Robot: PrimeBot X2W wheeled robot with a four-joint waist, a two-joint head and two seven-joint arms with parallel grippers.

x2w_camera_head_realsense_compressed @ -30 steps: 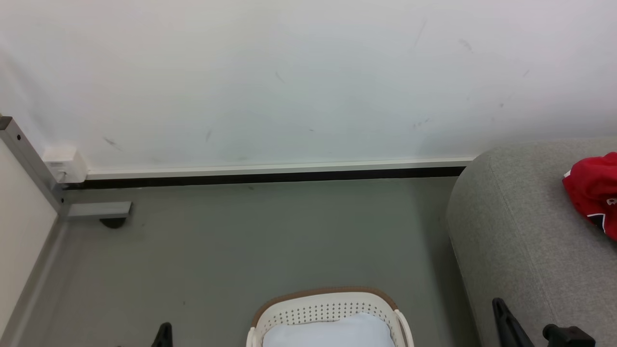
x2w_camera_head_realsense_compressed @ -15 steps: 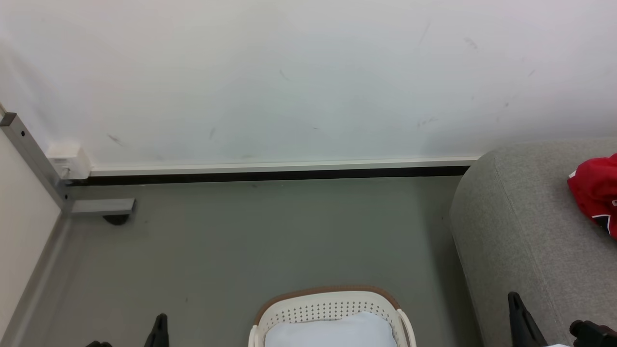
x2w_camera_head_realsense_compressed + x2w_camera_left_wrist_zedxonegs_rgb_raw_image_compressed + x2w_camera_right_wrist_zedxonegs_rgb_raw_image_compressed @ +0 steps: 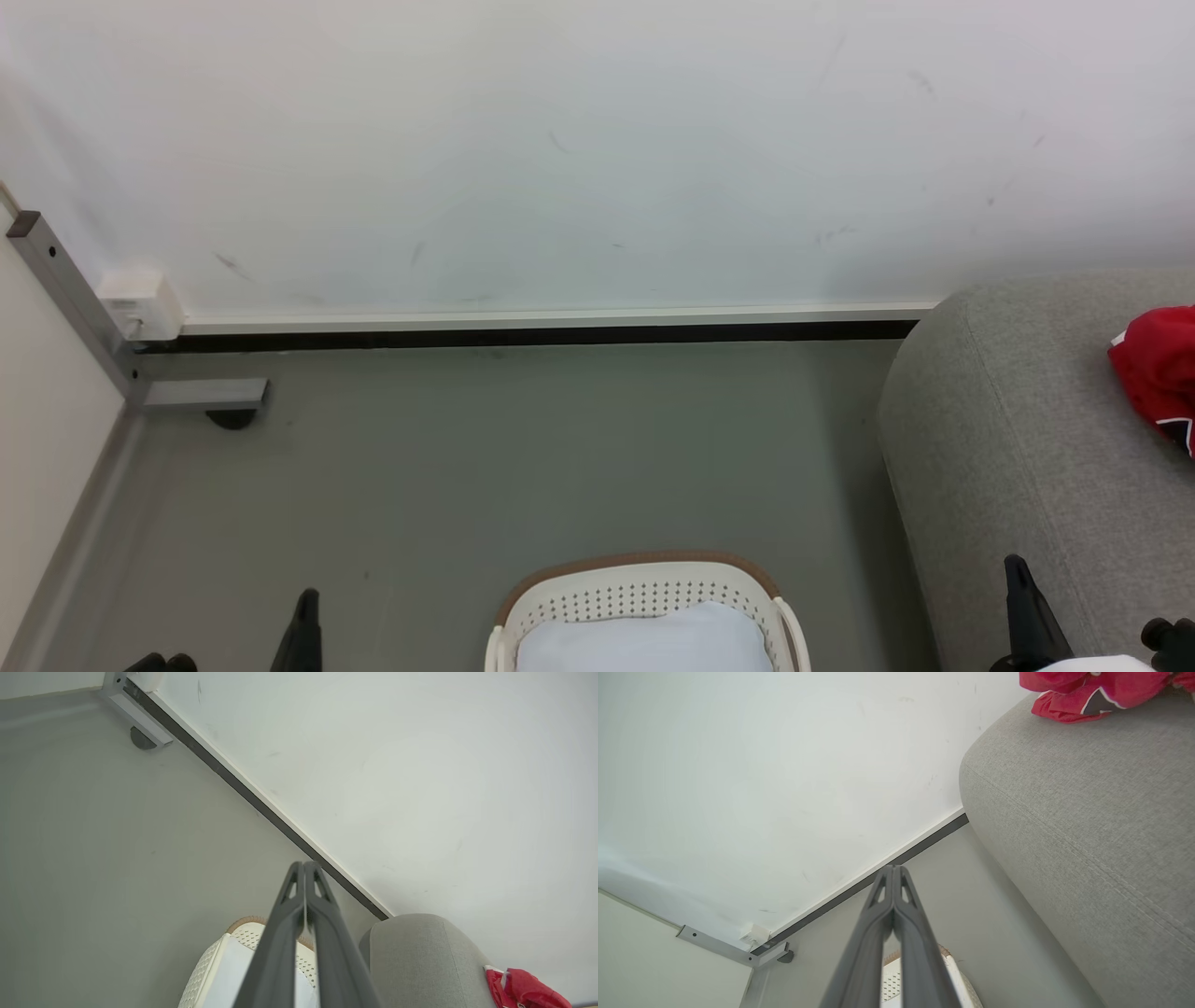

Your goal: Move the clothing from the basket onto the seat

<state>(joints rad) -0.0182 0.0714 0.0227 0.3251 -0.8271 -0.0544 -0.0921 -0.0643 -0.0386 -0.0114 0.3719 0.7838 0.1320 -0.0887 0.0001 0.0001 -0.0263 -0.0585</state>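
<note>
Fingers (image 3: 280, 933) of the left gripper (image 3: 304, 868) are seen in the left wrist view pressed together from tip to base, closed on themselves and gripping no cloth. They are held in the air above the grey floor (image 3: 93, 858). Below them the basket (image 3: 201, 980) is seen with pale padding (image 3: 238, 975) lying in it. Just beside the basket the rounded end of the seat (image 3: 416, 961) is shown, and the clothing (image 3: 528, 994), a red heap, is seen lying on top of it near the white wall (image 3: 420, 765).

In the right wrist view the right gripper (image 3: 893, 870) is likewise shown with its jaws closed flat against each other and touching nothing. A sliver of the basket (image 3: 889, 991) is glimpsed behind the fingers. The seat (image 3: 1087, 821) is close on one side, with the clothing (image 3: 1083, 690) bunched on its top. A metal frame (image 3: 719, 947) is fixed where wall and floor meet.

In the head view one dark finger (image 3: 303, 625) is seen at the lower left over the floor and another (image 3: 1022, 607) at the lower right in front of the seat (image 3: 1008, 448). How far the jaws are parted cannot be told from here. The basket (image 3: 635, 563) is set between them at the bottom edge, and the clothing (image 3: 1158, 373) lies on the seat at the right edge, well apart from the basket.
</note>
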